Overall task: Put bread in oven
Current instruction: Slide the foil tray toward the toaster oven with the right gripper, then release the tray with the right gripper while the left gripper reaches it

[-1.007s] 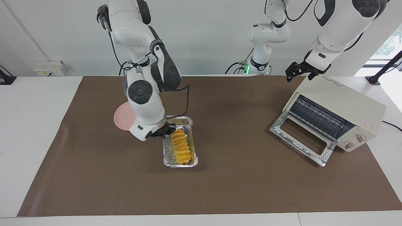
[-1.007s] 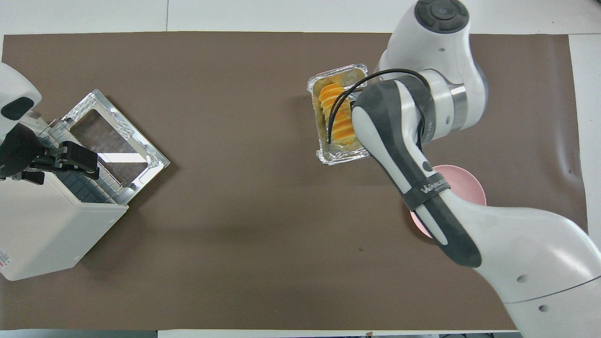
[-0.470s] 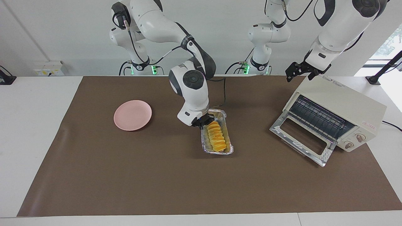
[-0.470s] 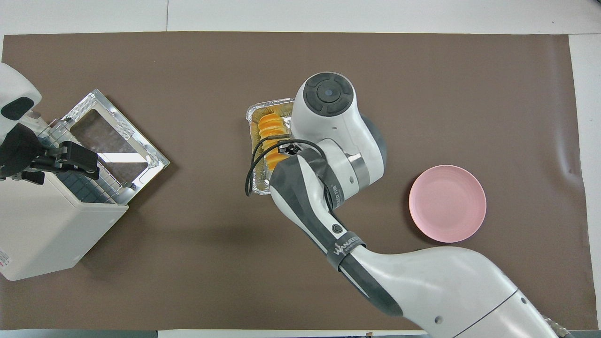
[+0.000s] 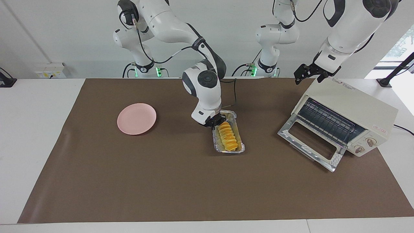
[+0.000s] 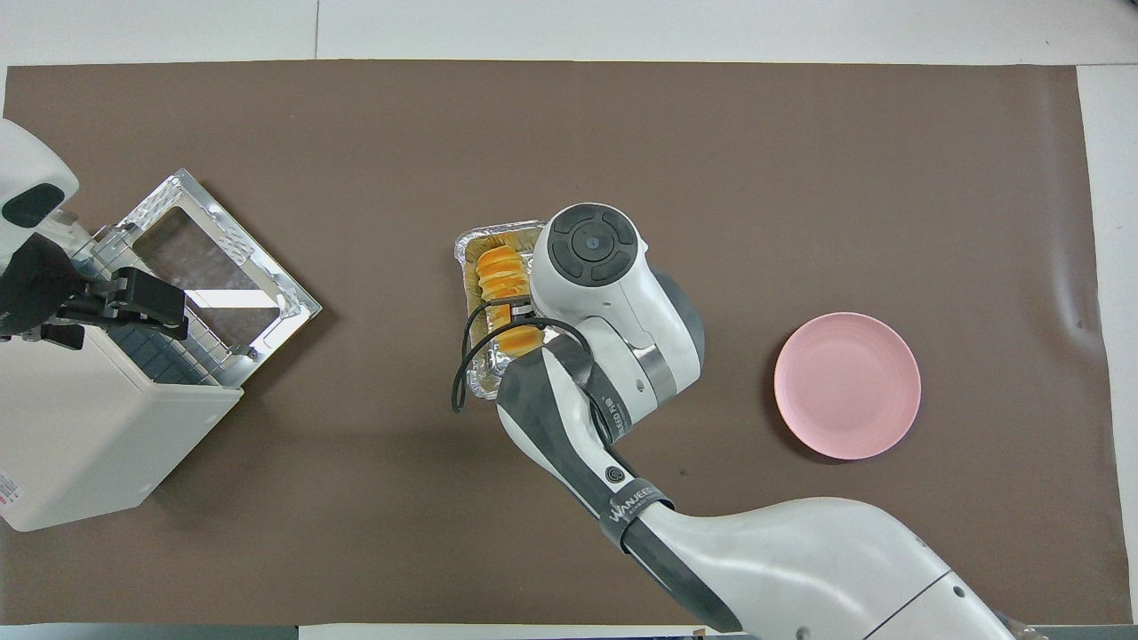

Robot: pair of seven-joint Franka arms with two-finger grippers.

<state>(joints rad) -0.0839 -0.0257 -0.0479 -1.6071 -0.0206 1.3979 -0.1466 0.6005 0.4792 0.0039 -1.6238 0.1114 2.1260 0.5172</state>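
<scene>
The bread (image 5: 228, 137) (image 6: 500, 271), a ridged golden loaf, lies in a silver foil tray (image 5: 241, 149) (image 6: 462, 258) on the brown mat, about mid-table. My right gripper (image 5: 216, 121) is down at the middle of the tray's long side nearer to the plate; in the overhead view its own wrist hides it. The cream oven (image 5: 352, 106) (image 6: 89, 436) stands at the left arm's end with its glass door (image 5: 310, 142) (image 6: 218, 267) dropped open and the wire rack showing. My left gripper (image 5: 309, 77) (image 6: 133, 311) waits open over the oven's top.
A pink round plate (image 5: 136, 118) (image 6: 846, 385) sits toward the right arm's end of the mat. Bare mat lies between the tray and the oven door. The left arm's base (image 5: 270, 63) stands at the robots' edge of the table.
The right gripper has moved with the tray and bread from beside the plate toward the oven's end, most of it in the first half second. The left arm has not moved.
</scene>
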